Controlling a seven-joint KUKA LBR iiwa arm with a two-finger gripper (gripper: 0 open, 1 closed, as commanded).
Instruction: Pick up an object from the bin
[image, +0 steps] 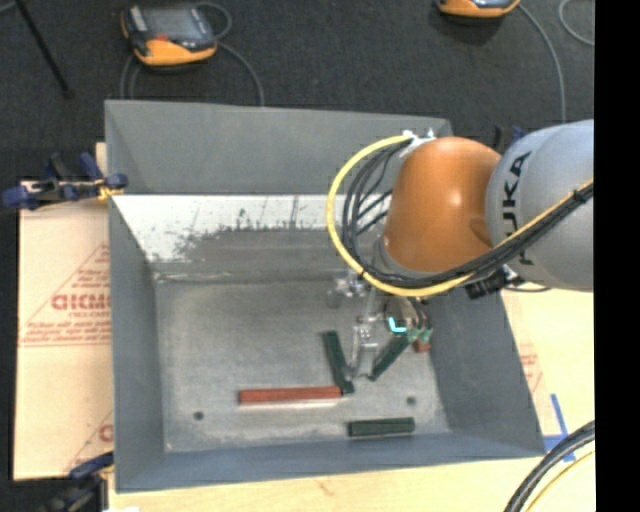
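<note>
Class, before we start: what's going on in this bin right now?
A robot arm reaches down into the grey bin from the right. Its pincer is open and holds nothing, its tips just beside the right end of a flat reddish-brown stick. A dark green bar lies close by, along the near wall. Nothing has been picked up yet.

A dark, speckled floor (300, 50) is seen beyond the far side of the grey bin (130, 300). An orange-and-black device (170, 35) is set on it towards the left, and a second orange device (478, 5) is cut off by the upper edge, with a thin cable (250, 78) trailed across the floor from the first. The upper band of the bin's far inner wall is lit pale, while the rest is left a duller grey.
</note>
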